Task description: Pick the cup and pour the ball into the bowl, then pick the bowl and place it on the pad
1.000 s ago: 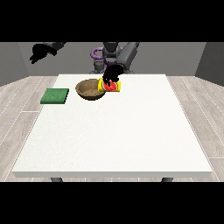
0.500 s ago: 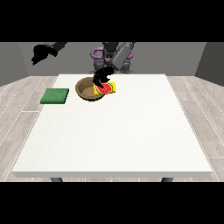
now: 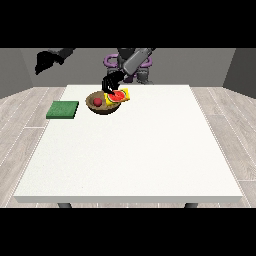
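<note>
A brown bowl (image 3: 105, 107) stands on the white table (image 3: 130, 150) near its far edge, and a red ball (image 3: 97, 102) lies inside it. A yellow cup (image 3: 119, 97) with a red picture on its outside is tipped on its side over the bowl's right rim, its mouth to the left, towards the bowl. The hand at the view's right (image 3: 111, 85) is curled on the cup from above and behind. The hand at the view's left (image 3: 46, 61) hangs raised in the air beyond the table's far left corner, relaxed and holding nothing. A green pad (image 3: 63, 109) lies flat to the left of the bowl.
The robot's torso is grey, with a purple ring around it. Grey plank floor surrounds the table on all sides.
The cup has been lifted from beside the bowl and tipped over its rim. The red ball now lies in the bowl. The raised hand at the left has barely moved.
</note>
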You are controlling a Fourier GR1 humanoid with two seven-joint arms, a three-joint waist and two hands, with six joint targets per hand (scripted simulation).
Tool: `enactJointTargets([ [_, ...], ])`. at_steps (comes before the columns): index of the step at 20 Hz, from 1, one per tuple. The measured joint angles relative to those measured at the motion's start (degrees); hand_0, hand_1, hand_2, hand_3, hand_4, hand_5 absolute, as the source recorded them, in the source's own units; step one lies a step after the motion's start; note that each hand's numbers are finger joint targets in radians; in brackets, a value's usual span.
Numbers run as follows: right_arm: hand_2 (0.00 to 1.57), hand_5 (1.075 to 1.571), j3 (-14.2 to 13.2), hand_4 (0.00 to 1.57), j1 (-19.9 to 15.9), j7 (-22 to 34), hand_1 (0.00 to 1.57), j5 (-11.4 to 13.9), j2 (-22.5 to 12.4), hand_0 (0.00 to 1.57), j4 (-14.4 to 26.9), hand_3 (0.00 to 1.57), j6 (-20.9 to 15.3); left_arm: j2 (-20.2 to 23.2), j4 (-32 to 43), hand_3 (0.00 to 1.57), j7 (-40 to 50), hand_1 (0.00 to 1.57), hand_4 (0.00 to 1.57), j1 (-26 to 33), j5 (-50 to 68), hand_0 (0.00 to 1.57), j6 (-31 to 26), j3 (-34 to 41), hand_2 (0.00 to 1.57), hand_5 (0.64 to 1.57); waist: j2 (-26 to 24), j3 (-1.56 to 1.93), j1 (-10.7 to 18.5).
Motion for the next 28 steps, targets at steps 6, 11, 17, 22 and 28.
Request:
enactJointTargets([
  [6, 0.34, 1.563, -0.18, 0.58, 3.70, -0.05, 0.00, -0.07, -0.21, 0.00, -0.16, 0.60, 0.32, 0.40, -3.15, 1.57, -3.29, 1.52, 1.55, 0.56, 0.75, 1.52, -2.46, 2.78, 1.57, 1.144, -2.56, -0.04, 0.95],
  [11, 0.36, 1.564, -0.41, 0.56, 8.11, -0.83, 0.00, -0.07, -0.69, 0.00, -0.41, 0.63, 1.17, 3.80, -6.88, 1.57, -7.64, 1.45, 1.34, 0.70, 7.58, 1.45, 0.51, 10.10, 1.57, 1.389, -5.17, -0.06, 2.28],
  [17, 0.48, 1.566, -1.43, 0.56, 12.25, -0.87, 0.00, 0.37, -1.12, 0.00, 0.41, 0.64, -0.46, 8.64, -13.21, 1.57, -14.41, 1.55, 1.20, 3.59, 18.71, 1.55, 4.93, 19.74, 1.57, 1.482, -8.54, -0.10, 7.37],
  [22, 0.51, 1.571, -0.34, 0.60, 12.87, -0.37, 0.00, 0.95, 1.30, 0.00, -1.66, 0.70, -2.69, 12.06, -17.19, 1.57, -23.64, 1.42, 1.39, 8.94, 31.32, 1.42, 6.56, 28.21, 1.57, 1.382, -7.87, -0.17, 9.29],
  [28, 0.43, 1.571, 1.14, 0.64, 10.83, 1.09, 0.00, 0.68, 4.40, 0.00, -3.57, 0.53, -3.81, 7.66, -22.92, 0.00, -31.68, 0.24, 0.79, 10.96, 52.72, 0.24, 0.22, 40.35, 0.00, 1.568, -4.99, -0.70, 9.90],
])
